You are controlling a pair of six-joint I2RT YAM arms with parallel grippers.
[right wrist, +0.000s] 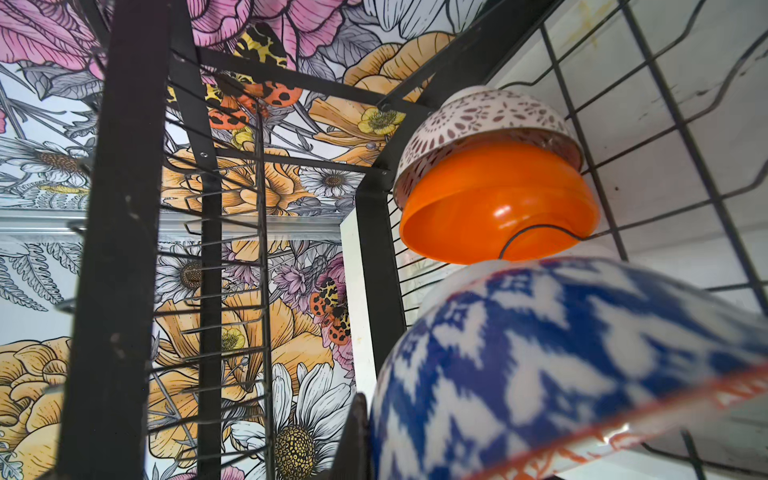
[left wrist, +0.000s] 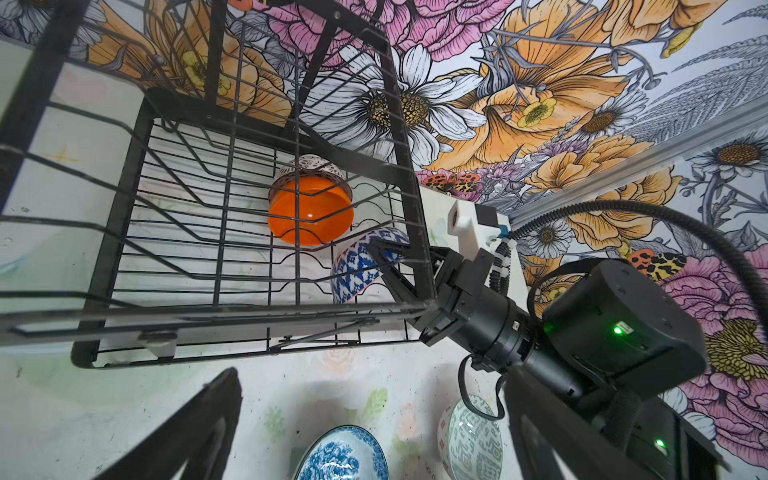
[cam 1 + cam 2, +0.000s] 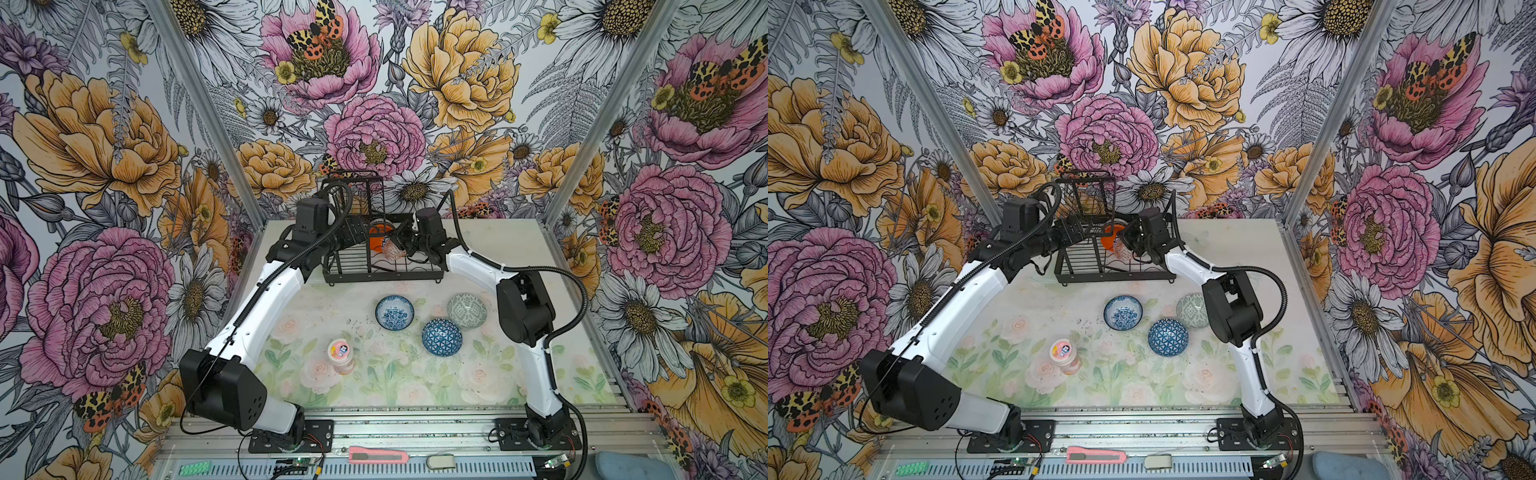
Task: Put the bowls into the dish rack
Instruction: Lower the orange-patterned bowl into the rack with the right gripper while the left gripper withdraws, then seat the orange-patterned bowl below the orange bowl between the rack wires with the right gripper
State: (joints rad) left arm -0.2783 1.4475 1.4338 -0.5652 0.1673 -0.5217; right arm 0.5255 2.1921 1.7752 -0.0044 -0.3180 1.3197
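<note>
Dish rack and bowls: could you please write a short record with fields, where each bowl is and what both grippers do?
In dish rack: plain orange bowl nested in leaf-patterned bowl
Right gripper: shut on blue-white bowl, inside rack
Left gripper: open, empty, near rack
On table: floral bowl, grey-green bowl, blue triangle bowl
Other: pink-lidded jar

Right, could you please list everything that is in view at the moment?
dish rack: one, black wire, back of table
plain bowl: one, glossy orange, in the rack
leaf-patterned bowl: one, white-brown, cupping the orange one
blue-and-white bowl: one, orange rim, in the rack
floral bowl: one, white-blue, table, before the rack
geometric bowl: one, grey-green, right of it
triangle bowl: one, dark blue, nearer than both
jar: one, pink lid, table, near left
utility knife: one, pink, front ledge
left gripper: one, black, open, rack's left end
right gripper: one, black, shut on blue-and-white bowl
</note>
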